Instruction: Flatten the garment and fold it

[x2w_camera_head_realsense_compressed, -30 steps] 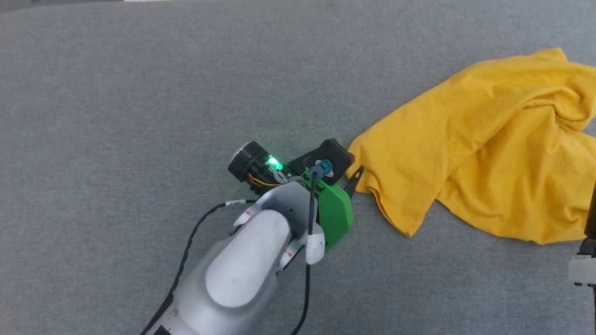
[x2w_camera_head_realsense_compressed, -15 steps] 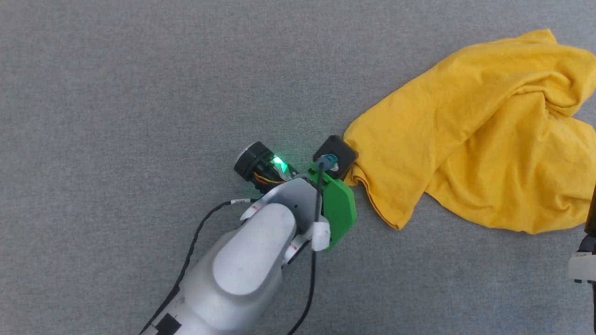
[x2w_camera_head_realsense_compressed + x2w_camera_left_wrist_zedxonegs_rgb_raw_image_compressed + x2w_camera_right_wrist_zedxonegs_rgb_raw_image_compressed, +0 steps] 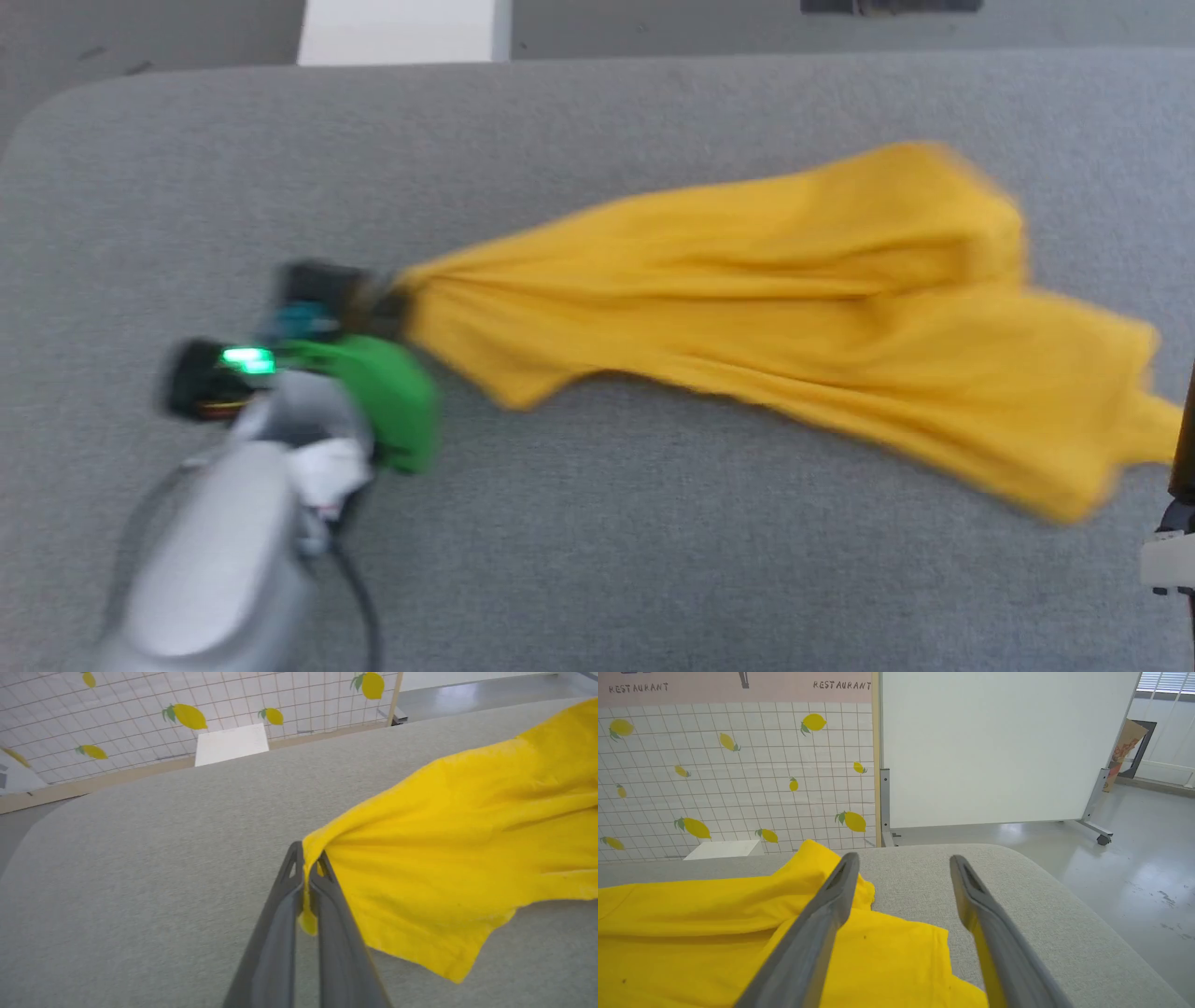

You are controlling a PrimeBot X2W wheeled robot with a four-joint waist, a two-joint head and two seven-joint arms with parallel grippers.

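Observation:
The garment [image 3: 775,299], a plain bright yellow T-shirt, lies stretched across the grey table, drawn to a bunched point at its left end. My left gripper [image 3: 392,299] is shut on that point; the left wrist view shows the cloth [image 3: 448,858] pinched between the two dark fingers [image 3: 280,924] of this gripper [image 3: 306,858]. In the right wrist view my right gripper [image 3: 901,861] stands open above the garment's [image 3: 714,924] right end, nothing between its fingers. Its wrist shows at the head view's right edge.
The grey padded table [image 3: 597,560] has a rounded far-left corner [image 3: 37,131] and a rounded right end [image 3: 1041,896]. A white box [image 3: 401,33] stands beyond the far edge. Lemon-print tiled wall [image 3: 738,765] and a white wheeled panel [image 3: 994,746] stand behind.
My left gripper closed on the garment's left corner and pulled it far to the left, stretching the crumpled shirt out long. The head camera has also shifted, and the far table edge is in view.

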